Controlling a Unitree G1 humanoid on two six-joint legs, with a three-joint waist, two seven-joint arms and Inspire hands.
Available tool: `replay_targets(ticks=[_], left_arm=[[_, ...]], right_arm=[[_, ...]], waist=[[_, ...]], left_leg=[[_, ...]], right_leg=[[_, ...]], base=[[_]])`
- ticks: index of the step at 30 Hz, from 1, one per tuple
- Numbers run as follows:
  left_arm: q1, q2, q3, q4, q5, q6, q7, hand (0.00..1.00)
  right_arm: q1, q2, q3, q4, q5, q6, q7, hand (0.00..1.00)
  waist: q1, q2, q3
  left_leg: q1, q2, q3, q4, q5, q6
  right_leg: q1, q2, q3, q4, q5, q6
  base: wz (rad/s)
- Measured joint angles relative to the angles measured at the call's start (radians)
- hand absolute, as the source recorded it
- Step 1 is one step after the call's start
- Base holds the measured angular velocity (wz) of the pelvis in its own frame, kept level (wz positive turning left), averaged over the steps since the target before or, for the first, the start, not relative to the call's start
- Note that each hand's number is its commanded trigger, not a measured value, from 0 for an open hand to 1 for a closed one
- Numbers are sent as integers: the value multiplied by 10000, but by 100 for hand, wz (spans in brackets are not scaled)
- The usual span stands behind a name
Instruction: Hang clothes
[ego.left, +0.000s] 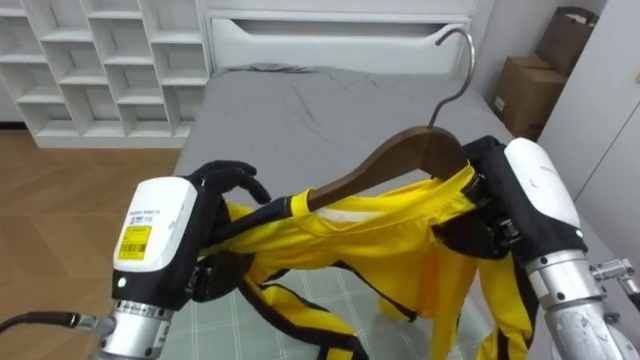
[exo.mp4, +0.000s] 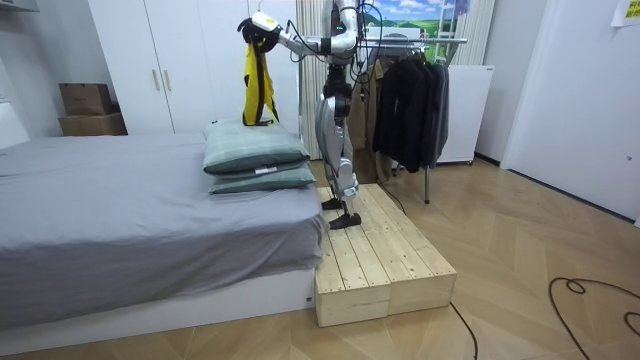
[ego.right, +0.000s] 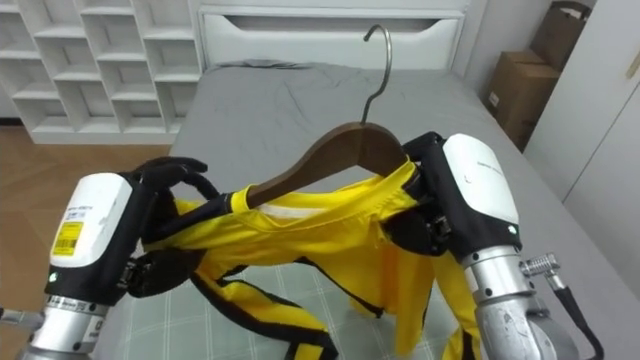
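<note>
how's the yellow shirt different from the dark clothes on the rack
Colour: the yellow shirt is bright with black trim; the dark clothes are black or near it. Support: the yellow shirt sits on a wooden hanger gripped by the left hand and right hand; the dark clothes hang from the rack. Both hang clear of the floor.

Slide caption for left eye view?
Left hand and right hand hold yellow garment on wooden hanger, grey bed beyond.
</note>
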Motion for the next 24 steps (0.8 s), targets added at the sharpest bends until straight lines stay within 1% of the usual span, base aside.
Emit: replay_targets(ticks=[2, 4, 7, 12, 18, 20, 24], left_arm=[[0, -141, 80, 43, 0, 0, -11, 0], [0, -212, 189, 54, 0, 0, -11, 0], [0, -268, 310, 71, -14, 3, -14, 0], [68, -321, 305, 336, -209, 22, -202, 0], [499, -418, 309, 404, -279, 100, -360, 0], [498, -630, 307, 880, -285, 96, -442, 0], [505, -740, 303, 1364, -288, 106, -679, 0]], right_arm=[[0, 0, -3, -41, 0, 0, 5, 100], [0, 0, -4, -44, -1, 0, 9, 100], [0, 0, -4, -44, -2, 1, 91, 100], [129, 0, -3, -43, -2, 9, 203, 100], [490, 2, -20, -43, -97, 64, 304, 100], [503, 4, -27, -42, -115, 101, 403, 100], [594, 5, -26, -41, -125, 101, 425, 100]], waist=[[1, 20, -6], [-2, 23, -6], [6, 24, -6], [29, 25, -7], [30, 54, -24], [87, 113, -62], [179, 120, -67]], left_leg=[[3, 7, 26, 0, -2, -3], [6, 12, 44, 0, -3, -6], [6, 15, 58, 0, -6, -11], [15, 17, 84, -1, -6, -11], [-13, 19, 101, -38, -17, -14], [5, 16, 102, -31, -17, -14], [20, 17, 100, -12, -16, -15]], right_leg=[[-7, 13, 68, -2, 0, 0], [-11, 72, 85, -2, 0, -1], [-13, 76, 87, -3, 1, -1], [-12, 84, 89, -4, 2, -3], [-20, 94, 84, -4, 2, -3], [-4, 92, 82, -2, 3, -4], [-9, 101, 70, -5, 7, -12]], base=[[-3], [-2], [-1], [0], [0], [0], [0]])
